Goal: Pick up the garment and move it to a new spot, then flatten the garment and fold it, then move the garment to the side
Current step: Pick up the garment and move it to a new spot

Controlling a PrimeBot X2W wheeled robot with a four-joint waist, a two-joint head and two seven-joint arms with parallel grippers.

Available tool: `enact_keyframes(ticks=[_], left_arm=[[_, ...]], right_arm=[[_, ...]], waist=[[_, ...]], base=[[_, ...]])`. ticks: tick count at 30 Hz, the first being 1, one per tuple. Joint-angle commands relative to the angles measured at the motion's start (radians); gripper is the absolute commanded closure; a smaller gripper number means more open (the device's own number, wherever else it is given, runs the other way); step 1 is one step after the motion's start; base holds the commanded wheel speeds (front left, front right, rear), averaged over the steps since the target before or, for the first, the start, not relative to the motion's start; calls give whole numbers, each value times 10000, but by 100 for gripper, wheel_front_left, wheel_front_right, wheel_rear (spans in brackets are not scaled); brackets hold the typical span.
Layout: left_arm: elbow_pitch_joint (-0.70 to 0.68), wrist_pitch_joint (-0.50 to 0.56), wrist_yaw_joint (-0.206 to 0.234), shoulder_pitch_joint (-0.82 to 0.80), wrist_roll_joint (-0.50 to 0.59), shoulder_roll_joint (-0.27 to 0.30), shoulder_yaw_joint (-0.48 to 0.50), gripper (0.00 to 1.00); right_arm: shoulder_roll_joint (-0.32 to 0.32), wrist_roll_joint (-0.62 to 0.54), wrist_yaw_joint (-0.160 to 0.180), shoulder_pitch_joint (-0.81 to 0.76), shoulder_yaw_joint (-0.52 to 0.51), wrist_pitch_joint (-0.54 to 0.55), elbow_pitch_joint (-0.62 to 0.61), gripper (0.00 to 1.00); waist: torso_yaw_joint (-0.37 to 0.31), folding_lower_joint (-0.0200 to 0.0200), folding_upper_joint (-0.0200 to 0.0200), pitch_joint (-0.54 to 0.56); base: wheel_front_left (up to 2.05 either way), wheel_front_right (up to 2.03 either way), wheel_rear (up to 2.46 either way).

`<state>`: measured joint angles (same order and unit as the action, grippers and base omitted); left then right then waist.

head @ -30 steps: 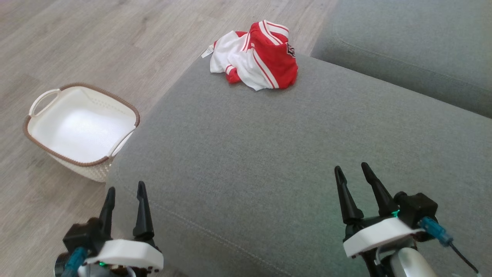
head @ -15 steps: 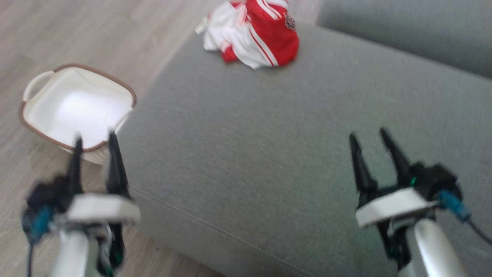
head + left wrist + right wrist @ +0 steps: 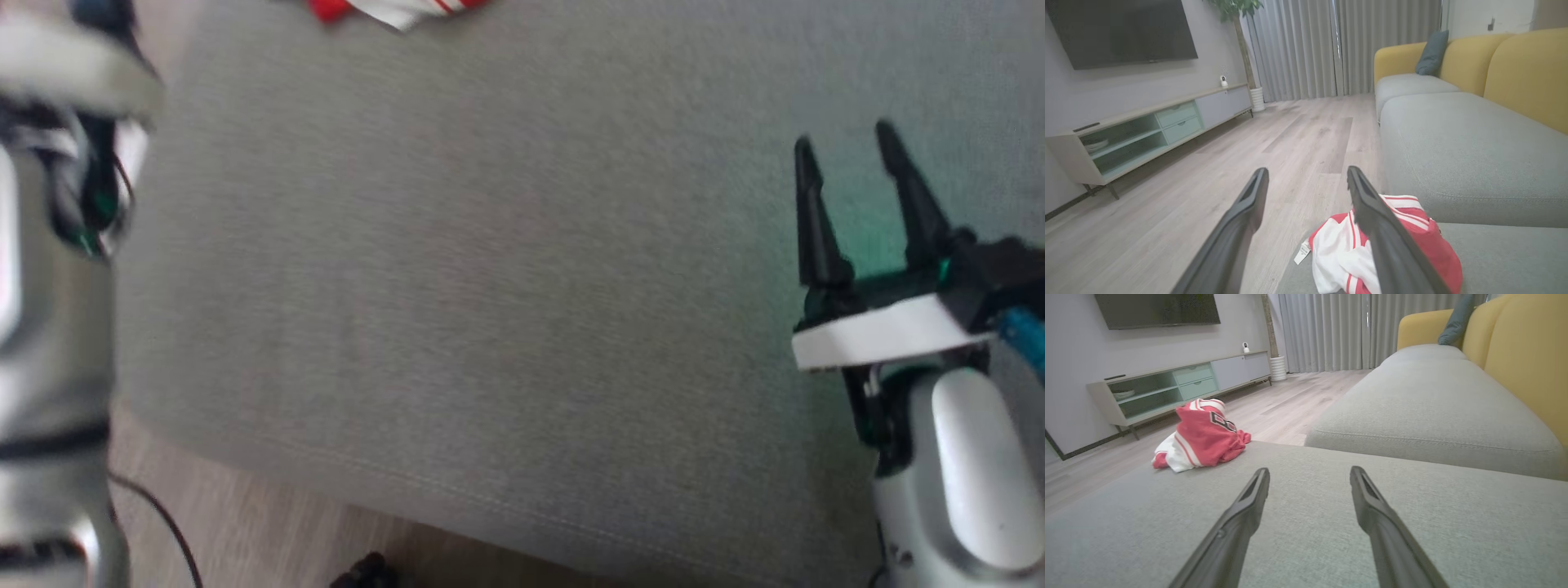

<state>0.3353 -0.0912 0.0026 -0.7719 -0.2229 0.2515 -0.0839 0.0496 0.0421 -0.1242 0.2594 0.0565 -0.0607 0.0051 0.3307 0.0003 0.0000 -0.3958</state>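
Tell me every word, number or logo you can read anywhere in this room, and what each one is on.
No text here reads clearly.
The black and white emblem on the crumpled red and white garment: possibly a letter or digit, partly folded under, not readable.
The small white label at the garment's edge: too small to read.

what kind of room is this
Most likely a home living room: a grey and yellow sofa, a wall-mounted television above a long low cabinet, and floor-length curtains.
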Motion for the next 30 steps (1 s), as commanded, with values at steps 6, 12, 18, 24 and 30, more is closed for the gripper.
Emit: enact_keyframes(ticks=[6,12,18,24,30], left_arm=[[2011,924,-409,-2754,-414,681,355,0],[3555,1861,-564,-3723,-777,531,307,0],[4832,2823,-727,-4215,-1265,489,414,0],[5500,2809,-882,-4282,-1450,615,411,5],[5941,2094,-1012,-4208,-1394,791,267,100]], right_arm=[[7,-67,-65,666,387,83,-983,0],[7,-74,-65,761,441,72,-1171,0],[7,-47,-65,792,464,15,-1275,0],[7,-17,-65,771,479,-74,-1235,0],[7,26,-65,625,467,-191,-948,0]], waist=[[-1516,-3,0,-1774],[-1930,-3,0,-2216],[-2313,-3,0,-2524],[-2527,-3,0,-2543],[-2541,-3,0,-2003]], base=[[0,0,0],[0,0,0],[0,0,0],[0,0,0],[0,0,0]])
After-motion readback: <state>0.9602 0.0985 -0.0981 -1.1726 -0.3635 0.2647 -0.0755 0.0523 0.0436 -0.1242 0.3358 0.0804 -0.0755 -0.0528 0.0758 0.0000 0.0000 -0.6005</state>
